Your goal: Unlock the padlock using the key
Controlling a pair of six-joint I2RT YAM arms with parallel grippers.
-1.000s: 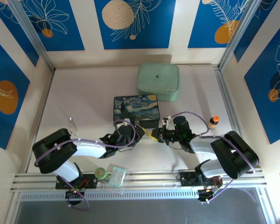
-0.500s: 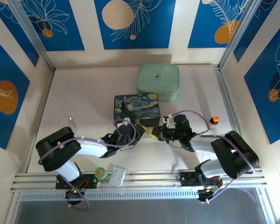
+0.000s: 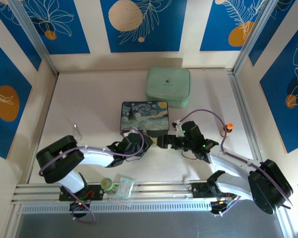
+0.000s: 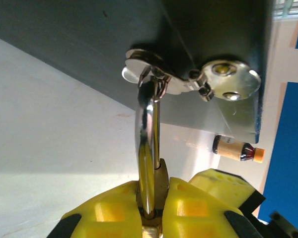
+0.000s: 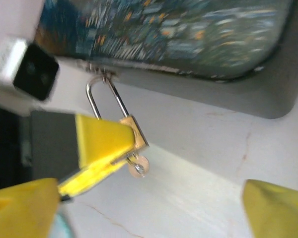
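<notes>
Here the left gripper [image 4: 152, 199] is clamped on the tiny brass padlock [image 5: 134, 131], which hangs at the near edge of the starry painted box [image 3: 144, 117]. The small silvery key [image 5: 137, 166] juts from the padlock. The right gripper [image 5: 149, 204] gapes apart just right of it.

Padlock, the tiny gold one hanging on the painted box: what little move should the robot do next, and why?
Probably close the right gripper on the tiny silvery key and twist. The key sticks out under the small brass padlock, untouched, with the right jaws wide open. The left gripper pinches the padlock, whose thin silver shackle looks seated, hooked through the painted box's metal latch.
</notes>
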